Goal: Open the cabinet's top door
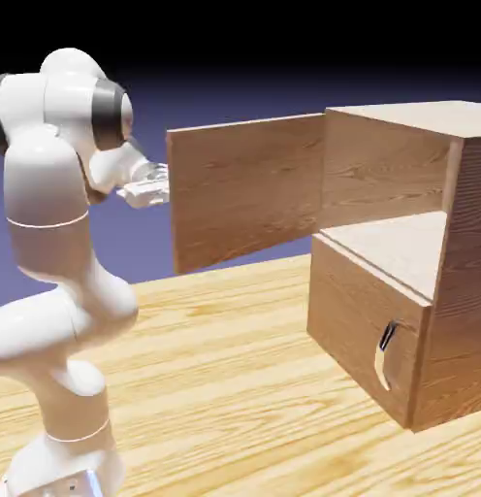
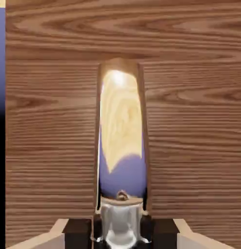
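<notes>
Hand view: the jaws are closed on the curved silver handle of the top door, one finger at each side of it. In the exterior view, the top door stands swung open from the cabinet, exposing the upper compartment. Below, the lower panel is shut. The cabinet rests on the wood-grain surface.

Exterior view looks from beside the arm; hand view faces the door close up, which both share.
</notes>
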Robot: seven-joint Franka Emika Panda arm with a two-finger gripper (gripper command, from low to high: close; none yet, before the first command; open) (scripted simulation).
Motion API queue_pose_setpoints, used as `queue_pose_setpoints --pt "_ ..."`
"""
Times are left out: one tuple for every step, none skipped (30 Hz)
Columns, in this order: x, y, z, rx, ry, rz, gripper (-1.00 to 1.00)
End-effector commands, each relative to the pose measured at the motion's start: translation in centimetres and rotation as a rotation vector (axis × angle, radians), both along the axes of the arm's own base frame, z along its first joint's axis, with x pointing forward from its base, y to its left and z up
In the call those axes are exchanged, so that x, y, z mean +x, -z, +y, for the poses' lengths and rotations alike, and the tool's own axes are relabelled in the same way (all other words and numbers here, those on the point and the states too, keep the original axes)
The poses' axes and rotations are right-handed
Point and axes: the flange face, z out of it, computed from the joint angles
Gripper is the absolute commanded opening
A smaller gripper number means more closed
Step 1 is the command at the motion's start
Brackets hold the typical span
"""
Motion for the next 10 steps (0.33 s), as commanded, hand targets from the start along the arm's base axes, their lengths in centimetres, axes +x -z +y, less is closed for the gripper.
queue_pose_setpoints --pt "0.4 0.0 0.6 0.000 0.028 0.000 -1.00" --pt "0.6 0.0 1.3 0.000 0.049 0.000 -1.00" --pt "0.8 0.0 2.1 0.000 0.070 0.000 -1.00" --pt "0.9 0.0 2.9 0.000 0.091 0.000 -1.00" --pt "1.1 0.0 3.6 0.000 0.112 0.000 -1.00" --pt "1.4 0.0 4.3 0.000 0.132 0.000 -1.00" --pt "1.6 0.0 5.0 0.000 0.151 0.000 -1.00" --pt "1.8 0.0 5.7 0.000 0.170 0.000 -1.00" --pt "2.0 0.0 6.2 0.000 0.187 0.000 -1.00" --pt "2.0 0.0 6.2 0.000 0.187 0.000 1.00"
